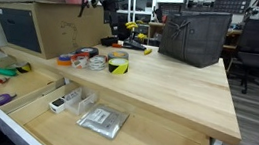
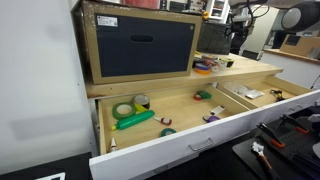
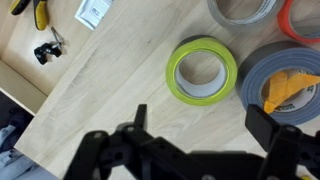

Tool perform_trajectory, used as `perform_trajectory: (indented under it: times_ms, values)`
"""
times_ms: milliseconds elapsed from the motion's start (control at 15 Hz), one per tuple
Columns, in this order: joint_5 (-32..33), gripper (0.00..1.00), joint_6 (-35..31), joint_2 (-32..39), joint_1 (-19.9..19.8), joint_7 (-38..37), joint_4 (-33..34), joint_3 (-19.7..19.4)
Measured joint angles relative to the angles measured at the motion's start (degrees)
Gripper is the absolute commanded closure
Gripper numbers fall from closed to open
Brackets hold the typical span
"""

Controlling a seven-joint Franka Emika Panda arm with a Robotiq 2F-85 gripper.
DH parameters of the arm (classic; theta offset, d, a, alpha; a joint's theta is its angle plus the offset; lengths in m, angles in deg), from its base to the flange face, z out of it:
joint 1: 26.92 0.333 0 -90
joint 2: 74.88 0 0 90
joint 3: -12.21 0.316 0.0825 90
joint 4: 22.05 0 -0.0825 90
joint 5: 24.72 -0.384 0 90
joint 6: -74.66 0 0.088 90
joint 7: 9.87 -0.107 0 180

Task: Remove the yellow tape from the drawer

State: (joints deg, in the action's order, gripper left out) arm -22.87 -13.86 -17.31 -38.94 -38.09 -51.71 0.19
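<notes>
Yellow tape (image 1: 118, 65) lying flat on tabletop (image 1: 188, 90), outside drawer (image 1: 166, 138), set back from its open side. Gripper (image 3: 200, 118) spread wide, empty, higher up behind drawer. Likely hazard: low swing toward drawer, finger clipping tape and tipping it over edge, down into drawer.

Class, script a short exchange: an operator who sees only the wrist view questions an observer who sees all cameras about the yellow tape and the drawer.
Operator: Is the roll in front of my open gripper the yellow tape?
Observer: Yes; in an exterior view its side shows black stripes.
Operator: Is that wood under it the drawer floor?
Observer: No, it lies on the tabletop, above the open drawer.
</notes>
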Motion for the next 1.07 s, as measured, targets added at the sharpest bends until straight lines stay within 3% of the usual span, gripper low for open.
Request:
perform_trajectory:
  times_ms: [1067]
  values:
    - [0.07,0.0,-0.01,0.01,-0.91,3.45,0.3,0.0]
